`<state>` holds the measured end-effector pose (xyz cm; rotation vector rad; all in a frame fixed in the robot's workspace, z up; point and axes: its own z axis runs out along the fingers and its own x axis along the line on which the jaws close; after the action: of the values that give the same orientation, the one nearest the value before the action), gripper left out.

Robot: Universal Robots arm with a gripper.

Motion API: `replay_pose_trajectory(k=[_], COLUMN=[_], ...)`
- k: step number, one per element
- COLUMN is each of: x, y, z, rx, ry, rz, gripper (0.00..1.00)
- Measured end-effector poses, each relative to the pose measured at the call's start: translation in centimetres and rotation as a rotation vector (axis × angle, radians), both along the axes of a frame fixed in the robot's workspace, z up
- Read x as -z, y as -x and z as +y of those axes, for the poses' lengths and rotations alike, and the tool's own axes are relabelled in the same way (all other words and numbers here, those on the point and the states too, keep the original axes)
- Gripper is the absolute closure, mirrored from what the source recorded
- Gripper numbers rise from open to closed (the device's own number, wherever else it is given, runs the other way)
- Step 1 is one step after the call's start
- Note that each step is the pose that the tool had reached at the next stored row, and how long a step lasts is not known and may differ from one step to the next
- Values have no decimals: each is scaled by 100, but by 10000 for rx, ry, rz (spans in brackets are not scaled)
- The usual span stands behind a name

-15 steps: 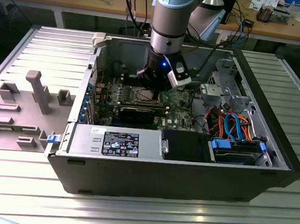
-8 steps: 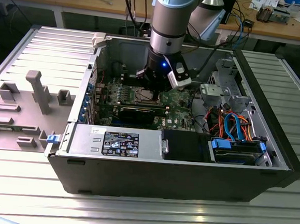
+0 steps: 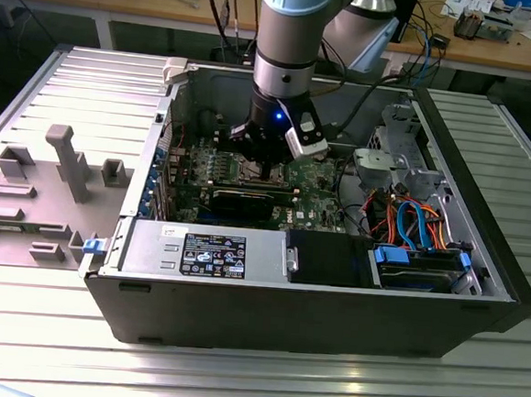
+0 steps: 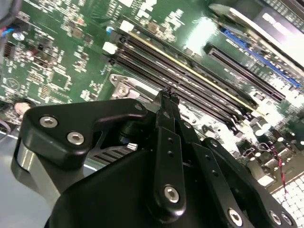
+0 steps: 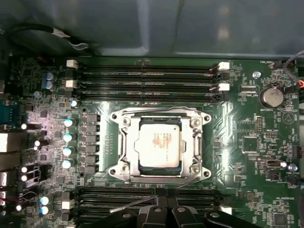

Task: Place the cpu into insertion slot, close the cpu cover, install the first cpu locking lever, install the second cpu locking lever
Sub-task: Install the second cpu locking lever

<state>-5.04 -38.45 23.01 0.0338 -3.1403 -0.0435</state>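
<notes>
Cpu (image 5: 159,144) seated in insertion slot (image 5: 124,142), cpu cover (image 5: 195,137) down | gripper (image 5: 164,209) at 6 o'clock, fingers together, holding nothing | chip light, stiff, fragile (grip edges only)

Workshop lab, open computer case (image 3: 331,296), cluttered wooden benches (image 3: 498,53) behind

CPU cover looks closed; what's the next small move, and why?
Probably ease the loose locking lever down against the cpu cover. The cpu sits under that closed cover, and the shut gripper meets the middle of the lever, which angles away from the frame.
</notes>
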Motion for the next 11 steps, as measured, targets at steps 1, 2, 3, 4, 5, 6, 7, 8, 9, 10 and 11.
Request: replay_pose_trajectory(k=[1, 2, 3, 4, 5, 6, 7, 8, 9, 10, 11], x=[1, 2, 2, 2, 2, 4, 6, 6, 6, 6, 6], y=[18, 40, 50, 54, 54, 60, 71, 71, 71, 71, 71], z=[0, 0, 0, 0, -1, -1, -1, -1, -1, -1, -1], rx=[-1, -3, -4, -4, -5, -4, -4, -4, -4, -4, -4], ry=[-1, -1, 0, 1, 1, 0, 1, 0, 0, 0, 1], rz=[0, 0, 0, 1, 1, 0, 0, 1, 0, 1, 0], gripper=[89, 89, 89, 89, 89, 89, 89, 89, 89, 89, 89])
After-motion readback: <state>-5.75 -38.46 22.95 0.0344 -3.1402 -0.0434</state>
